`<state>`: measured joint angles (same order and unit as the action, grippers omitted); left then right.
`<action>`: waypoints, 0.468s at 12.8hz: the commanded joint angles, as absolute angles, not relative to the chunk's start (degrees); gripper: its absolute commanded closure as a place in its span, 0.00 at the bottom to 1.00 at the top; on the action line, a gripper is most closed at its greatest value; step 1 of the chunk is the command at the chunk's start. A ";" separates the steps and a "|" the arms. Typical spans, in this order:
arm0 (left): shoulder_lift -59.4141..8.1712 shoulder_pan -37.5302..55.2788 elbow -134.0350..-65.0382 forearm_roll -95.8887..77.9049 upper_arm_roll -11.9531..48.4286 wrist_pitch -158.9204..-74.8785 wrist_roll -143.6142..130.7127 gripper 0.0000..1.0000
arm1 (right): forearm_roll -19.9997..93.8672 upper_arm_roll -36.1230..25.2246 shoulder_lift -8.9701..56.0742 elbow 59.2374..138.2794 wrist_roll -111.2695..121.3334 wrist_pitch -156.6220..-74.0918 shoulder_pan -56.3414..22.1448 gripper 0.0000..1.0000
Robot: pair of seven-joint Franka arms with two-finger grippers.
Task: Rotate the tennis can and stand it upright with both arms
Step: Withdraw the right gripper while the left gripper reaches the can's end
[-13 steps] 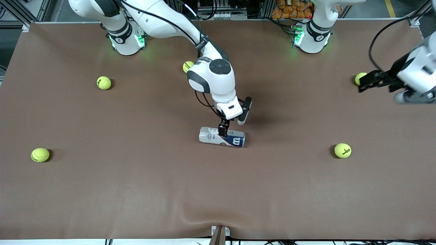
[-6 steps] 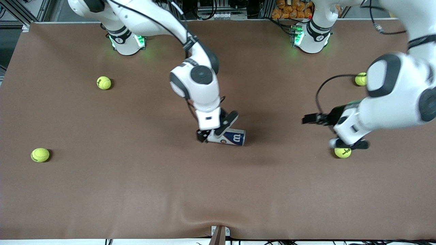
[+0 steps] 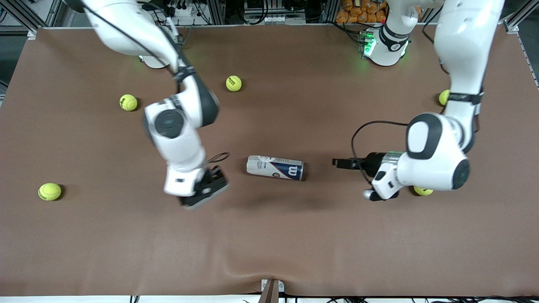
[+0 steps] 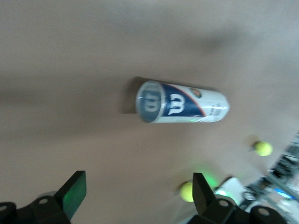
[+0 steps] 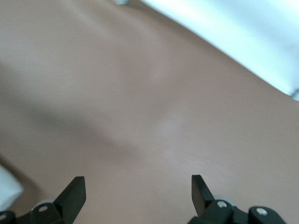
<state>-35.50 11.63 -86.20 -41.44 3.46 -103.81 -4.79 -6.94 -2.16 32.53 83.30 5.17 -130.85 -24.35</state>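
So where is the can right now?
In the front view the can lies on its side near the middle of the table, between the open right gripper and the open left gripper, touched by neither.

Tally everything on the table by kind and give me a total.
Tennis balls: 5
Tennis can: 1, lying on its side
Total: 6

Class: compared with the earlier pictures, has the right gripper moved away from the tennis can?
Yes. The right gripper, open, has left the lying tennis can and shifted toward the right arm's end of the table.
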 commanded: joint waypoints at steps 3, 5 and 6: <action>-45.59 10.81 -84.82 -60.60 3.60 -105.64 7.97 0.00 | -3.87 -1.05 25.15 86.22 5.27 -124.91 -14.17 0.00; -49.11 10.81 -84.81 -68.08 3.60 -105.64 13.94 0.01 | -3.87 -1.14 22.78 86.13 5.45 -121.31 -9.95 0.00; -50.35 10.90 -84.81 -70.03 3.60 -105.64 16.76 0.04 | -3.87 -1.14 21.20 85.96 5.45 -117.63 -7.84 0.00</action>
<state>-47.87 11.07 -86.11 -65.94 3.31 -105.57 12.65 -5.19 -2.23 25.50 83.65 5.21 -121.71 -11.46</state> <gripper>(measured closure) 0.004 0.000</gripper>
